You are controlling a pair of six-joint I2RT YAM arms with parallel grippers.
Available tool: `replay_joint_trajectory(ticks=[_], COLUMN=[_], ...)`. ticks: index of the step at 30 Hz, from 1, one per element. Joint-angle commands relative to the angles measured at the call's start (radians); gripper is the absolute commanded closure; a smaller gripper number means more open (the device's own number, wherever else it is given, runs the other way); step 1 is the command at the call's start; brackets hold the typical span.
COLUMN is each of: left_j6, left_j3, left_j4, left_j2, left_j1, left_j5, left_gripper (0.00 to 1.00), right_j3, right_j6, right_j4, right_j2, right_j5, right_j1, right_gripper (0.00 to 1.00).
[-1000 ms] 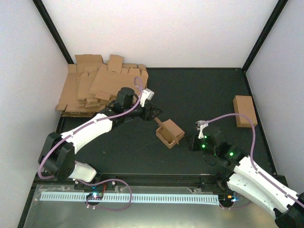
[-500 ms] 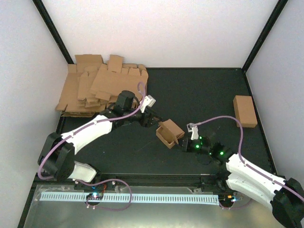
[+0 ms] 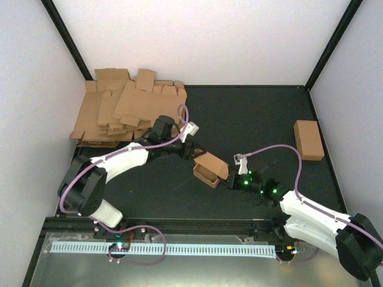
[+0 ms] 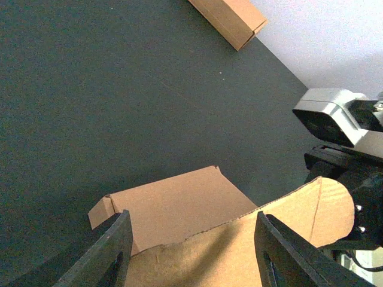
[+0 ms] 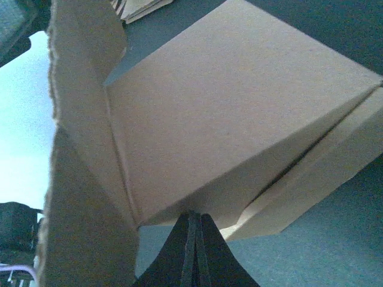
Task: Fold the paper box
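Since the earlier frames the right arm has swung in from the right of the paper box [image 3: 209,168], and its right pincer [image 3: 230,181] now meets the box's right side. The box itself has slid a little to the left and nearer the arm bases, and the left pincer [image 3: 194,152] has closed in on its far-left corner.

The box sits on the dark surface [image 3: 251,119], partly formed, with one rounded flap standing up.

From the left wrist, the left pincer [image 4: 191,216] is released. Its fingers [image 4: 114,251] are spread wide, with a cardboard wall of the box [image 4: 179,206] between them. The lower frame edge cuts that wall off, so contact cannot be judged.

From the right wrist, the right pincer [image 5: 192,222] is clenched, its dark fingers [image 5: 179,248] pressed together at the box's lower edge. Whether a sliver of cardboard is nipped between them cannot be told. The box [image 5: 239,113] fills that view, so most of the surface is hidden.

The heap of flat blanks [image 3: 125,110] lies well to the far left of the box, partly covered by the left arm. A closed cardboard brick [image 3: 309,139] lies well to the box's right, by the edge of the surface.
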Motion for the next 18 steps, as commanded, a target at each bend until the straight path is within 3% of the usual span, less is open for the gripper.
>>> replay_joint_trajectory(ticks=[1, 18], left_j6=[-0.017, -0.065], left_j3=[-0.007, -0.060], left_j4=[0.028, 0.075], left_j2=[0.014, -0.025], left_j1=[-0.003, -0.003], left_j5=[0.055, 0.045], left_gripper=[0.42, 0.36], right_j3=[-0.025, -0.055], right_j6=[0.009, 0.044], right_j4=[0.076, 0.233], right_j2=[0.011, 0.145], right_j5=[0.029, -0.036], right_j1=[-0.009, -0.023], right_gripper=[0.98, 0.98])
